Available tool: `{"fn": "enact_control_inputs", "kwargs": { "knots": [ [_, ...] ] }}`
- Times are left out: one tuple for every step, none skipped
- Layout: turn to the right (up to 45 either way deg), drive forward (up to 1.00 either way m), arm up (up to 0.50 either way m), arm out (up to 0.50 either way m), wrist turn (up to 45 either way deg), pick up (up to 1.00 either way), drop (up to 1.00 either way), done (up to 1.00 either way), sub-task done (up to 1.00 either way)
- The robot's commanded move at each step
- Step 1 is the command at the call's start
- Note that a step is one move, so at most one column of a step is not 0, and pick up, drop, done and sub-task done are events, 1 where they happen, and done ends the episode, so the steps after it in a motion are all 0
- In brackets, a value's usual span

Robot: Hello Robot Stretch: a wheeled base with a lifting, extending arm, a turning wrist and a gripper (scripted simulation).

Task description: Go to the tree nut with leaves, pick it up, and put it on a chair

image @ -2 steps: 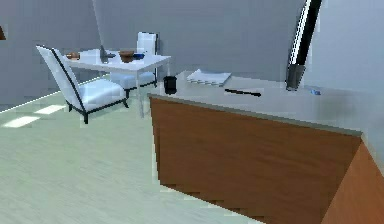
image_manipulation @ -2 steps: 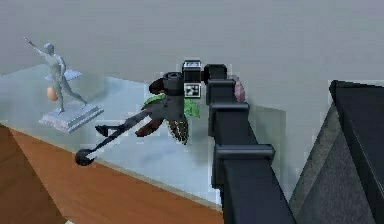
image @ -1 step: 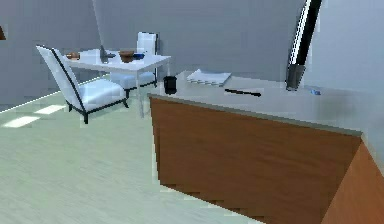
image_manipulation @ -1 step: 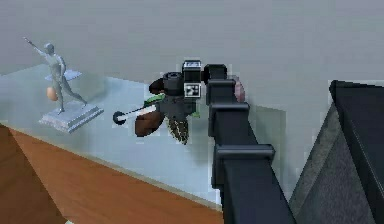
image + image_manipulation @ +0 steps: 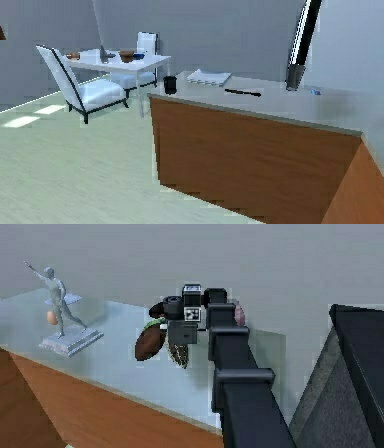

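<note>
forward view: two white padded chairs, dark thin frames: near chair (image 5: 80, 88), far chair (image 5: 147, 44), both standing at one white table (image 5: 105, 65). one counter (image 5: 250, 150), wood-grain front, smooth pale grey top, carrying one dark round cup (image 5: 171, 85), one flat white stack (image 5: 209, 77), one tapered grey vessel (image 5: 295, 76).

arm side view: one dark square arm (image 5: 240, 374) reaching over pale countertop (image 5: 110, 364). gripper (image 5: 165, 319) sitting at one brown oval nut (image 5: 149, 343) with dark ribbed leaf (image 5: 180, 354), over countertop; cannot tell whether gripper is holding anything. one grey figure statue (image 5: 62, 309) standing on slab base, apart toward view's left.
</note>
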Motion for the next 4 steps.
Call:
{"fn": "enact_control_inputs", "kwargs": {
  "knots": [
    [0.0,0.00,-0.14,0.00,0.0,0.00,0.00,0.00,0.00],
    [0.0,0.00,0.00,0.00,0.0,1.00,0.00,0.00,0.00],
    [0.0,0.00,0.10,0.00,0.0,0.00,0.00,0.00,0.00],
    [0.0,0.00,0.04,0.00,0.0,0.00,0.00,0.00,0.00]
  ]
}}
